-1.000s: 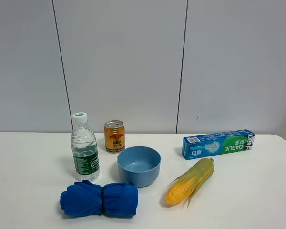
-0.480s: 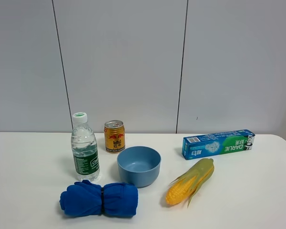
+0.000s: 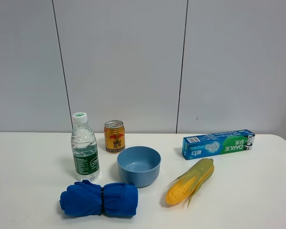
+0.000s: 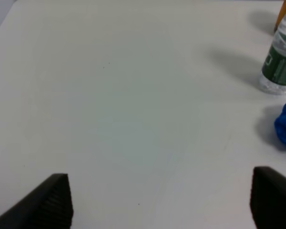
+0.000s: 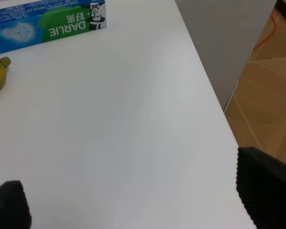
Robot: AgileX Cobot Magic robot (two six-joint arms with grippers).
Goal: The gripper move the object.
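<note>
Exterior high view: a white worktop (image 3: 33,157) carries six things, with no arm in this view.
Landmark: the round light-blue plastic bowl (image 3: 139,165) sits near the middle, mouth up and empty.
Behind the bowl: a small gold-and-red drink can (image 3: 114,136) stands upright, apart from the bowl.
Left of the bowl: a clear plastic water bottle with a white cap and green label (image 3: 85,147) stands upright, near it but not touching.
In front of the bowl: a rolled dark-blue cloth bound at its middle (image 3: 99,199) lies just beside the bowl's base.
Right of the bowl: a yellow corn cob in a pale green husk (image 3: 190,181) lies on its side, and further back a long blue-and-green toothpaste box (image 3: 218,143) lies flat.
Why so placed: the things are spread apart, which I judge leaves room for a gripper around each.
Task's thing: the task names none; every candidate rests on the worktop, ungrasped.
Left gripper (image 4: 159,198): spread wide and holding nothing, tilted down over bare worktop well left of the bowl.
Right gripper (image 5: 133,200): likewise spread and holding nothing, angled down by the worktop's right edge, well apart from the bowl.
</note>
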